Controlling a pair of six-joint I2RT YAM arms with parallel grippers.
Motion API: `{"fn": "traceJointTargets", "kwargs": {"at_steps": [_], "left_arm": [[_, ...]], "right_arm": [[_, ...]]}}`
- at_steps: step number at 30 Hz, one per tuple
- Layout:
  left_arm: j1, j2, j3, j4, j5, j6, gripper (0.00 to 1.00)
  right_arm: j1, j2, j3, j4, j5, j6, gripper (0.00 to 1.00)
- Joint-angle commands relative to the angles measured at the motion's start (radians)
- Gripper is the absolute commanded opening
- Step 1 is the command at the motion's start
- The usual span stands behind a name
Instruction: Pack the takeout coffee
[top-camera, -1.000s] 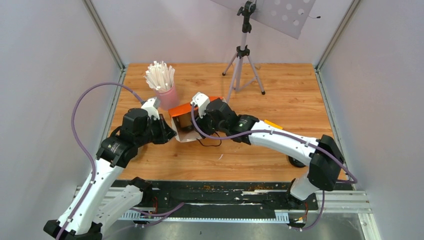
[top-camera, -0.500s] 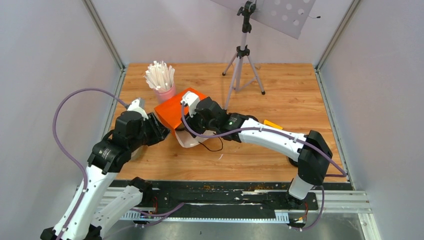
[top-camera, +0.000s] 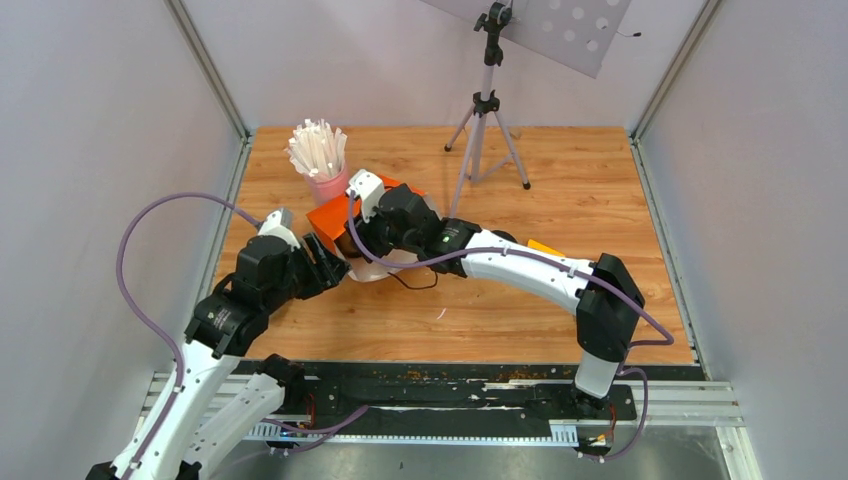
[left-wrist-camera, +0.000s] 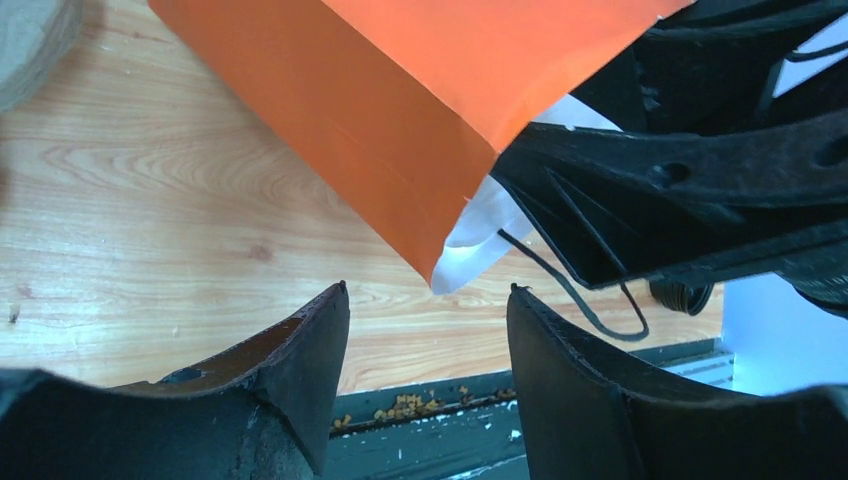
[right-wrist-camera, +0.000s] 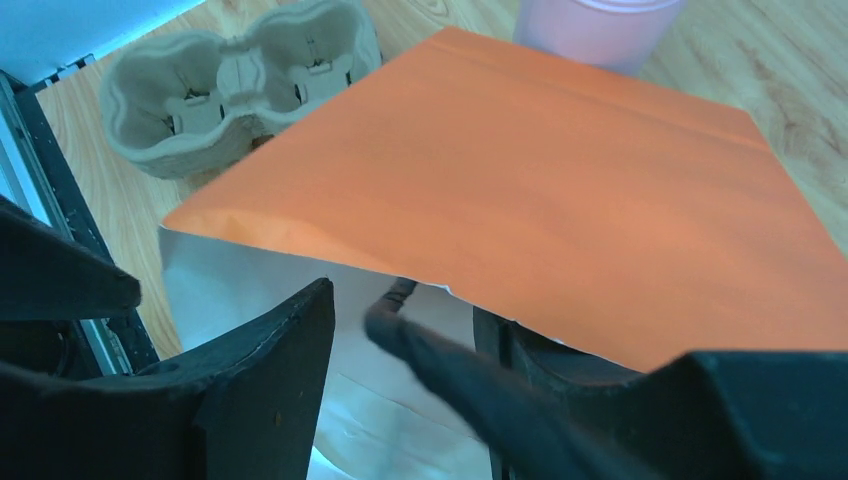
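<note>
The takeout coffee does not show in any view. An orange paper bag (top-camera: 333, 222) with a white inside (right-wrist-camera: 240, 290) lies tilted, its mouth facing the arms. My right gripper (right-wrist-camera: 410, 310) is open with both fingers reaching into that mouth. The orange top wall rests over its right finger (right-wrist-camera: 560, 360), and a black cord handle (right-wrist-camera: 440, 350) crosses between the fingers. My left gripper (left-wrist-camera: 428, 290) is open and empty, just short of the bag's lower corner (left-wrist-camera: 470, 240). From above, it (top-camera: 335, 265) sits at the bag's near-left side.
A pink cup of white sticks (top-camera: 325, 170) stands right behind the bag. A grey pulp cup tray (right-wrist-camera: 240, 80) lies beside the bag on its left. A camera tripod (top-camera: 487, 120) stands at the back. A small yellow piece (top-camera: 546, 247) lies by the right forearm.
My left gripper went from shut to open, let go of the bag and drew back. My right gripper moved left, carrying and tipping the bag orange side up.
</note>
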Motion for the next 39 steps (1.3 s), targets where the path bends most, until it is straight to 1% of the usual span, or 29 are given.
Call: {"fn": "traceJointTargets", "kwargs": {"at_steps": [1,4,11,16,20,22,25,27,30,31,35,39], "left_arm": [[0.001,0.011,-0.016,0.069,-0.081,-0.011,0.67],[0.0,0.005,-0.04,0.114,-0.124,-0.028,0.65],[0.001,0.054,-0.042,0.116,-0.175,-0.028,0.62],[-0.001,0.083,-0.066,0.2,-0.163,-0.036,0.62],[-0.001,0.103,-0.073,0.209,-0.179,-0.049,0.61],[-0.001,0.111,-0.076,0.214,-0.183,-0.057,0.56],[-0.001,0.13,-0.053,0.201,-0.163,-0.041,0.3],[0.0,0.139,-0.031,0.173,-0.143,-0.025,0.15],[-0.001,0.135,-0.023,0.17,-0.083,-0.023,0.02],[-0.001,0.133,-0.025,0.177,-0.059,-0.023,0.0],[-0.001,0.146,-0.003,0.173,0.038,-0.023,0.0],[0.0,0.179,0.039,0.182,0.133,-0.041,0.0]], "right_arm": [[0.009,0.005,0.05,0.051,0.0,0.008,0.54],[0.012,-0.002,0.033,0.058,0.002,0.013,0.54],[0.016,-0.004,0.037,0.07,0.016,0.004,0.54],[0.016,0.001,0.041,0.073,0.011,0.009,0.54],[0.017,0.004,0.048,0.067,0.016,-0.002,0.54],[0.016,0.003,0.046,0.059,0.029,-0.006,0.55],[0.017,-0.014,0.041,0.026,0.06,-0.02,0.56],[0.017,-0.036,0.028,-0.013,0.086,-0.036,0.57],[0.017,-0.097,-0.021,-0.067,0.125,-0.078,0.57],[0.017,-0.122,-0.031,-0.091,0.132,-0.086,0.57],[0.017,-0.223,-0.047,-0.214,0.109,-0.069,0.59],[0.017,-0.325,-0.108,-0.237,0.095,0.019,0.63]]}}
